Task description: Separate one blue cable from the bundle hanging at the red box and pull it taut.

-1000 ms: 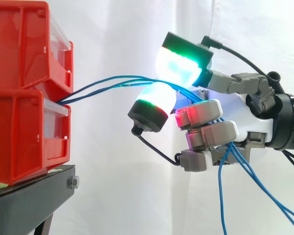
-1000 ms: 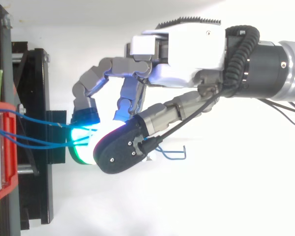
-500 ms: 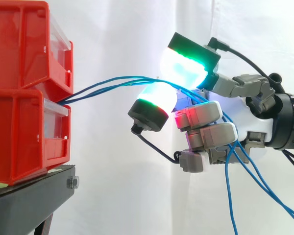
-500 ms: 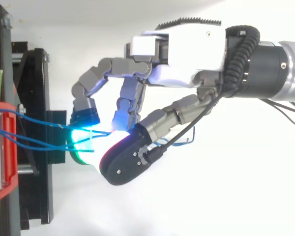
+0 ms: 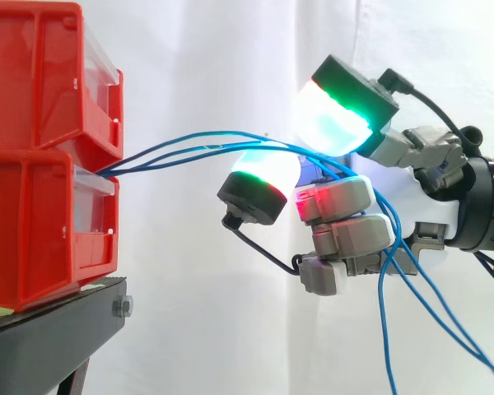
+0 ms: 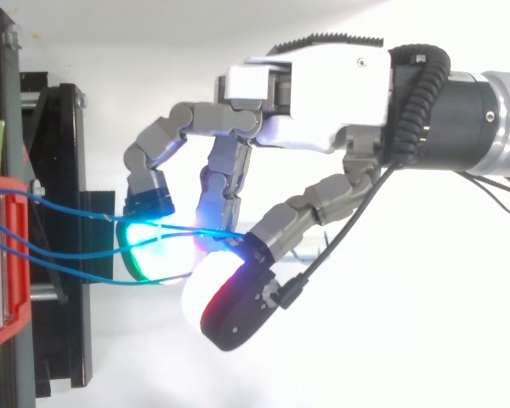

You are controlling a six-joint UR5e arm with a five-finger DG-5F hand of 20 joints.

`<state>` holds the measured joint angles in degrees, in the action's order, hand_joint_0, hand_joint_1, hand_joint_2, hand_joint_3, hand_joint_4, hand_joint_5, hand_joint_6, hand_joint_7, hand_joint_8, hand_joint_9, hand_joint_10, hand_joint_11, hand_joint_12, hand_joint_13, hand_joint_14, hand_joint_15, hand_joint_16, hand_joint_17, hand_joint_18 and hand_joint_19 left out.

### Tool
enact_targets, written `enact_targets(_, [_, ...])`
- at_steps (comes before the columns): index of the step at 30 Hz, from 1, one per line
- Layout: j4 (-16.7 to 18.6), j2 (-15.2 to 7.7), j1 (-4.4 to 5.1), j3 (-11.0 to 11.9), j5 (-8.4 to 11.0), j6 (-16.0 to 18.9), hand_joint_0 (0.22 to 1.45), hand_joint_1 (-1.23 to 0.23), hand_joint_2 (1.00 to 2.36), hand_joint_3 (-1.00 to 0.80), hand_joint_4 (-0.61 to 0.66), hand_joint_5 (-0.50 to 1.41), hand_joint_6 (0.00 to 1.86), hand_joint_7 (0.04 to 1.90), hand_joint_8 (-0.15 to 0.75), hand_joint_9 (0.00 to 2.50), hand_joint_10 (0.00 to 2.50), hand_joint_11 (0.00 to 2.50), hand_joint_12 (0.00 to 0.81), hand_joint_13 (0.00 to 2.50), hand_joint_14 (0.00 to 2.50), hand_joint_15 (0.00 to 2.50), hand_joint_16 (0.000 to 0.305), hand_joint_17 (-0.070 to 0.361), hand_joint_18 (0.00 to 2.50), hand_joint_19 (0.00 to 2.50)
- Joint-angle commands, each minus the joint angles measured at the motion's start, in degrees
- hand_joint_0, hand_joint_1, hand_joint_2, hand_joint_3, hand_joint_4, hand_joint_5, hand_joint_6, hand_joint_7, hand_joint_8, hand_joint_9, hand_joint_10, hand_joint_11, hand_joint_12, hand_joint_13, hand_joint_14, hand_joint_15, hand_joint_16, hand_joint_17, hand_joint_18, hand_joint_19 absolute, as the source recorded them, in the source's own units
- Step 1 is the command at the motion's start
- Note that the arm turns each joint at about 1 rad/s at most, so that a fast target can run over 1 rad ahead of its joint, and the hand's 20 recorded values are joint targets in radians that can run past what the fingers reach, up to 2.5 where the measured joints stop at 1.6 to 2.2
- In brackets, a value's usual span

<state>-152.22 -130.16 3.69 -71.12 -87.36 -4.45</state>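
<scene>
Several blue cables (image 5: 189, 148) arcing from red box (image 5: 41, 156), hand (image 5: 346, 234) fingers curled round them, thumb (image 5: 337, 115) raised above.

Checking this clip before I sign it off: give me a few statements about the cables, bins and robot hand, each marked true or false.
1. The blue cables come out between the two stacked red bins. True.
2. The robot hand is clear of the cables. False: they run through its curled fingers.
3. The cables are stretched straight between bins and hand. False: they bow in an arc.
4. Past the hand, the cables hang downward. True.
5. The bins sit on a black stand. True.
</scene>
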Motion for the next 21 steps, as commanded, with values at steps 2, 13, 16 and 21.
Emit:
enact_targets(2, [-0.1, 0.0, 0.0, 0.0, 0.0, 0.0, 0.48, -0.78, 1.0, -0.5, 0.12, -0.1, 0.75, 1.1, 0.373, 1.41, 0.02, 1.09, 0.424, 1.38, 0.03, 0.97, 0.05, 0.112, 1.11, 0.68])
enact_targets(13, [-0.1, 0.0, 0.18, 0.0, 0.17, 0.0, 0.65, -0.54, 1.02, -0.3, 0.15, -0.08, 0.55, 1.33, 0.358, 1.41, 0.03, 1.08, 0.385, 1.4, 0.03, 1.0, 0.047, 0.106, 1.11, 0.79])
enact_targets(16, [-0.1, 0.0, 0.18, 0.0, 0.17, 0.0, 0.65, -0.59, 1.02, -0.21, 0.16, -0.07, 0.52, 1.37, 0.36, 1.41, 0.03, 1.09, 0.383, 1.4, 0.03, 1.01, 0.047, 0.106, 1.11, 0.79])
enact_targets(21, [-0.1, 0.0, 0.26, 0.0, 0.26, 0.0, 0.66, -0.74, 1.02, -0.11, 0.18, -0.08, 0.51, 1.38, 0.367, 1.39, 0.03, 1.1, 0.402, 1.4, 0.03, 1.0, 0.049, 0.111, 1.13, 0.75])
